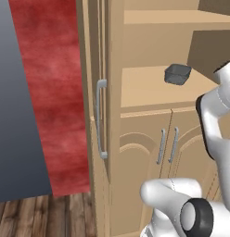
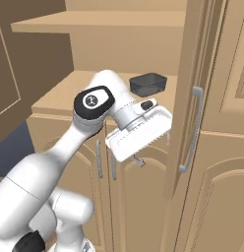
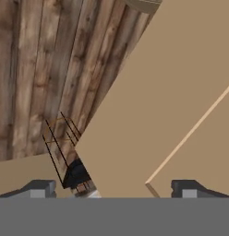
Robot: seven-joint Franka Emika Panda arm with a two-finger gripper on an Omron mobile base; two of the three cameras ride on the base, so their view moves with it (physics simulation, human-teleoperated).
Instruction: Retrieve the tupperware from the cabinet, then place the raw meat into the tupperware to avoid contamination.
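The cabinet (image 1: 144, 88) stands with both upper doors swung open. On its tan shelf sits the tupperware (image 1: 177, 74), a small dark grey open box (image 2: 148, 83), toward the back. My gripper (image 2: 138, 161) hangs in front of the shelf's edge, below and nearer than the tupperware, pointing down over the lower doors. Its fingertips (image 3: 40, 188) stand wide apart in the hand view, open, with nothing between them (image 3: 114, 188). The raw meat is out of view.
The left upper door (image 1: 102, 115) stands edge-on with a silver bar handle. The right upper door (image 2: 193, 113) juts out close beside my hand. Arched lower doors (image 1: 156, 148) are shut. A red wall (image 1: 52, 92) and plank floor (image 3: 38, 69) lie to the left.
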